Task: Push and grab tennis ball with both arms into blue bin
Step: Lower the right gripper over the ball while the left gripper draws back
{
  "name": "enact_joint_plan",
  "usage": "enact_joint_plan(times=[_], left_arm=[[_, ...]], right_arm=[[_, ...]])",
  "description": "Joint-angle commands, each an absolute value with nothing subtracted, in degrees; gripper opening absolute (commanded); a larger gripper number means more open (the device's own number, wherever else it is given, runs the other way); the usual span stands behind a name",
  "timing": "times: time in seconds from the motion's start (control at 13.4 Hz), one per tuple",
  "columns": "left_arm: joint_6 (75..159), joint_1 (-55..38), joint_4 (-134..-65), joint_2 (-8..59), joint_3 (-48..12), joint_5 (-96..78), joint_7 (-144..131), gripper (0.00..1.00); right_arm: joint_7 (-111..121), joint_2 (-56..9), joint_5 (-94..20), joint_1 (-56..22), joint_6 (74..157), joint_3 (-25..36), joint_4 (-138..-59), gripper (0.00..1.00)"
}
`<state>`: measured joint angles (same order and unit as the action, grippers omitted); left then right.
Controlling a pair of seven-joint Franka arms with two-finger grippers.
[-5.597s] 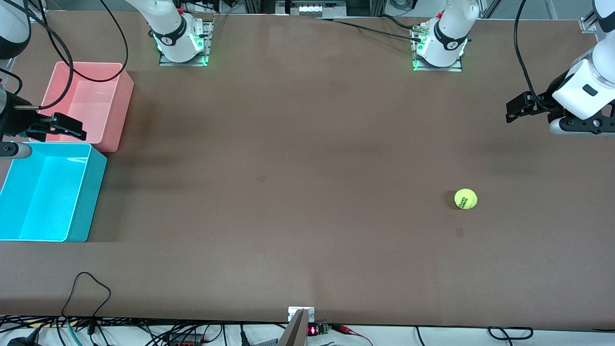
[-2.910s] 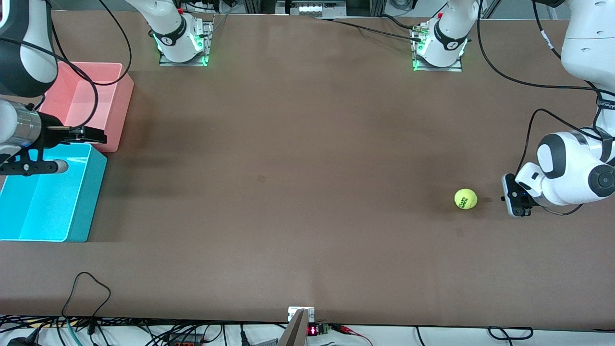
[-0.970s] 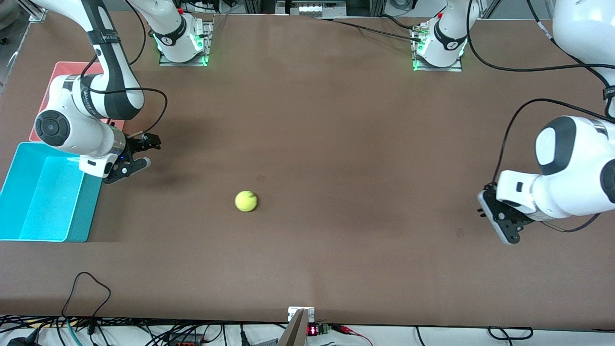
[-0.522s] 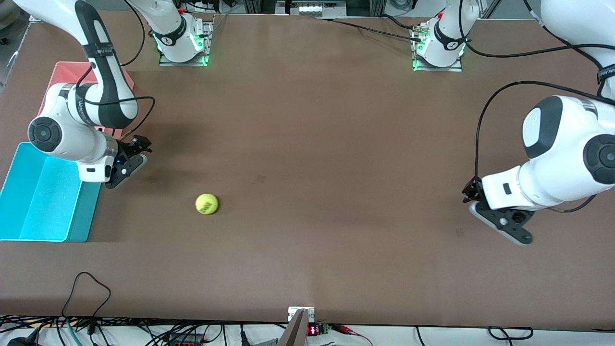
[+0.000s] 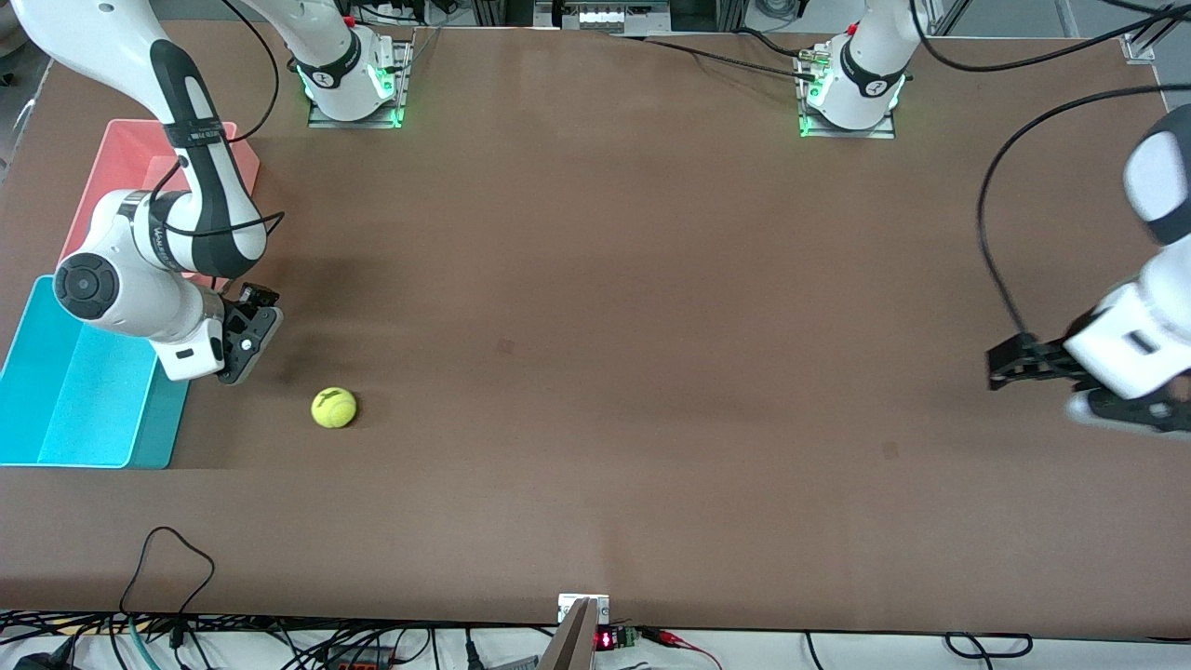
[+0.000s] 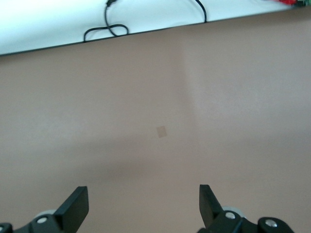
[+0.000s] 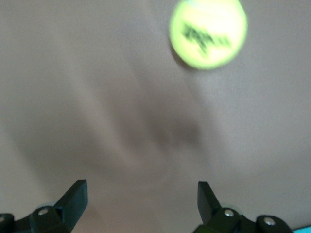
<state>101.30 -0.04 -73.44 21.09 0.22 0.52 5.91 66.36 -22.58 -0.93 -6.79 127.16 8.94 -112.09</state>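
Note:
The tennis ball (image 5: 333,408) lies on the brown table, a short way from the blue bin (image 5: 160,423) toward the table's middle. My right gripper (image 5: 247,331) is low, beside the bin's corner, open and empty. The ball is a little nearer the front camera than it. In the right wrist view the ball (image 7: 208,31) is ahead of the open right gripper (image 7: 141,194), apart from it. My left gripper (image 5: 1010,365) is open and empty over the left arm's end of the table. The left wrist view shows bare table past the left gripper (image 6: 142,201), and cables beyond the table's edge.
A pink bin (image 5: 130,163) stands beside the blue bin, farther from the front camera, partly hidden by the right arm. Cables (image 5: 167,558) lie along the table's near edge. A small dark patch (image 6: 161,131) marks the table under the left gripper.
The ball has rolled from the table's middle toward the blue bin. My right gripper has shifted slightly toward the ball. My left arm has pulled back toward its end of the table.

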Motion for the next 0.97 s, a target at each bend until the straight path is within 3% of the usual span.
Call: enact_joint_plan(times=[0.0,0.15,0.45,0.9], left_arm=[[98.46,0.26,-78.82,14.08,0.35,-2.11,-3.98,1.0],[93.7,0.17,-81.81,9.95,0.26,-1.93,-3.37,1.0],[93.69,0.35,-88.92,4.15,-0.26,-2.02,0.8,1.0],[94.83,0.35,-98.16,-2.36,-0.26,-1.67,-1.95,1.0]], right_arm=[[69.34,-25.3,-1.58,-6.33,129.54,8.61,-110.22,1.0],[69.43,-26.89,-1.5,-6.33,130.78,8.7,-108.73,1.0],[72.5,-30.66,-1.32,-5.19,135.43,8.7,-104.86,1.0],[75.49,-34.98,-1.32,-3.34,135.53,8.7,-97.04,1.0]])
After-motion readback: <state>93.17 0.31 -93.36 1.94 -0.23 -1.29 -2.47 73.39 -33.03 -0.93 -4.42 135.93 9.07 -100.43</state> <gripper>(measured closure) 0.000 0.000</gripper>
